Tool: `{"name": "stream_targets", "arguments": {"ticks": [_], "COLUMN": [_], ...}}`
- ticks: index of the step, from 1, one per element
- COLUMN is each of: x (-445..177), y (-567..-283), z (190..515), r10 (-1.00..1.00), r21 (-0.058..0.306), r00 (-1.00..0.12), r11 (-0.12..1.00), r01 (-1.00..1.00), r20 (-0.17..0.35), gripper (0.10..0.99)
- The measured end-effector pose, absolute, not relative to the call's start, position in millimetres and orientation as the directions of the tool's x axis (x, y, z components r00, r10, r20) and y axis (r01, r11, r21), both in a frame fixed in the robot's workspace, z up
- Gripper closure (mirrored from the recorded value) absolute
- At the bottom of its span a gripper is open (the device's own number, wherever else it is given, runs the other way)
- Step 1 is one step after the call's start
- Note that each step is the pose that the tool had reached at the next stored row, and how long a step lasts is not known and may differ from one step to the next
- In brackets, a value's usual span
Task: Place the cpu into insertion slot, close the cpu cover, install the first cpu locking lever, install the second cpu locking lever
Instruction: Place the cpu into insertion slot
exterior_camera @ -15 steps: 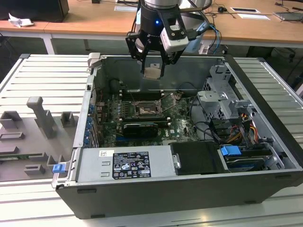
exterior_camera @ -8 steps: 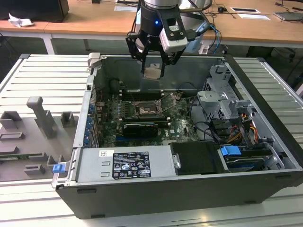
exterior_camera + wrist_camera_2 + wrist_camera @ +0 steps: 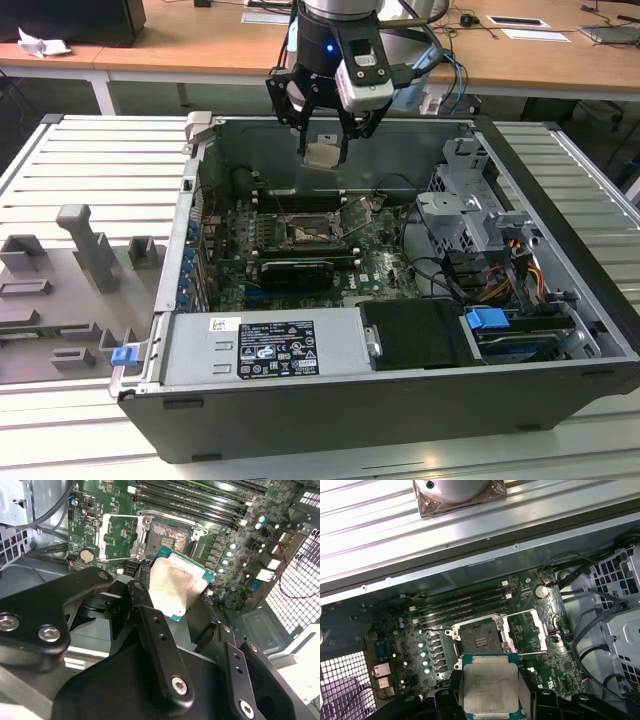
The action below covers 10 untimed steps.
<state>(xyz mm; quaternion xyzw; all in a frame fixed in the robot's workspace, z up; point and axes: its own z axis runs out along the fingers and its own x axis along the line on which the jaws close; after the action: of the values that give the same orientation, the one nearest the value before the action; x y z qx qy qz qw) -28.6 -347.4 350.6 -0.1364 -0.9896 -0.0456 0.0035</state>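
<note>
Okay, my gripper [image 3: 322, 150] is clamped on the cpu [image 3: 490, 687], hanging well above the slot [image 3: 479, 639], whose cover [image 3: 542, 630] lies flipped open beside it. Doing this well, I reckon, means squaring the cpu's edges to the slot and keeping it flat, no corner dipping first.

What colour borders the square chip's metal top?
Teal green, edging the silver-tan square cpu; clearest in the second wrist view.
</note>
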Motion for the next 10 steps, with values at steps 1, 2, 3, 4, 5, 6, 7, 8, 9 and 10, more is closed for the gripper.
{"name": "stream_targets", "arguments": {"ticks": [1, 2, 3, 4, 5, 6, 7, 8, 9, 10], "x": [-28.6, -28.6, -28.6, -28.6, -28.6, -28.6, -28.6, -28.6, -28.6, -28.6], "y": [-347.4, -347.4, -347.4, -347.4, -347.4, -347.4, -347.4, -347.4, -347.4, -347.4], "z": [350.6, 350.5, 350.5, 350.4, 350.3, 350.3, 350.2, 350.1, 350.1, 349.9], "r10": [0.272, 0.275, 0.277, 0.280, 0.283, 0.286, 0.289, 0.293, 0.295, 0.302], "r21": [0.089, 0.089, 0.089, 0.089, 0.089, 0.089, 0.089, 0.089, 0.089, 0.089], "r00": [-0.962, -0.961, -0.961, -0.960, -0.959, -0.958, -0.957, -0.956, -0.955, -0.953], "r11": [0.958, 0.957, 0.956, 0.956, 0.955, 0.954, 0.953, 0.952, 0.951, 0.949], "r01": [0.273, 0.275, 0.278, 0.280, 0.283, 0.287, 0.290, 0.293, 0.296, 0.302], "r20": [0.019, 0.019, 0.019, 0.019, 0.019, 0.019, 0.019, 0.019, 0.019, 0.019], "gripper": [0.557, 0.557, 0.557, 0.557, 0.557, 0.557, 0.557, 0.557, 0.557, 0.557]}}
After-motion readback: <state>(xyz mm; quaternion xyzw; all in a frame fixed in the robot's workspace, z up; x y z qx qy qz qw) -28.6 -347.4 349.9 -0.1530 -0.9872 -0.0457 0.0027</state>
